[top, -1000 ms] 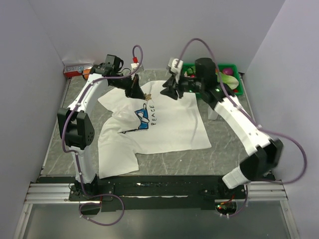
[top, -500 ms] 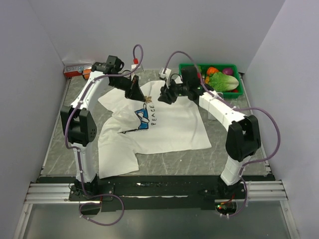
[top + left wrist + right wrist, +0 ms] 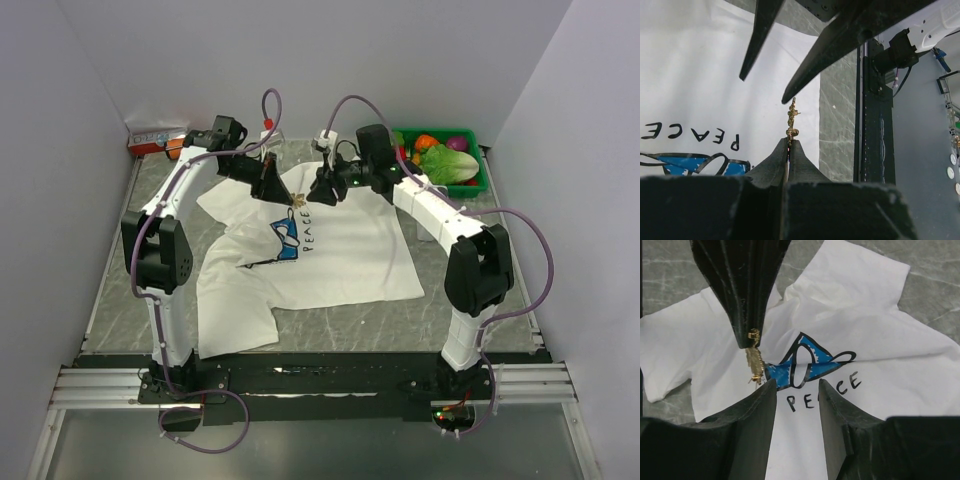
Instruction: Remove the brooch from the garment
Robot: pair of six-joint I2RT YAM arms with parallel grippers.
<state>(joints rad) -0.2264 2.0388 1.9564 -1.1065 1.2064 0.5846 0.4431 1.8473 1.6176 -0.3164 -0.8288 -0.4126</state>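
Note:
The garment [image 3: 340, 250], a white T-shirt with a blue print and "PEACE", lies flat on the table; it also shows in the right wrist view [image 3: 870, 335] and the left wrist view [image 3: 700, 85]. My left gripper [image 3: 286, 196] is shut on the brooch [image 3: 298, 201], a tiny gold pin, and holds it well above the shirt's chest. The brooch sticks out from the closed tips in the left wrist view [image 3: 792, 117]. My right gripper [image 3: 313, 198] is open, its jaws right beside the brooch [image 3: 755, 364]; the left fingertip [image 3: 760, 405] sits just under it.
A green bin [image 3: 474, 184] with vegetables stands at the back right. A small red-and-white box [image 3: 152, 138] lies at the back left. A clear cup [image 3: 428, 228] stands right of the shirt. Grey walls close in on three sides.
My right gripper has swung left over the shirt to reach the brooch. My left gripper has stayed put with the brooch in it.

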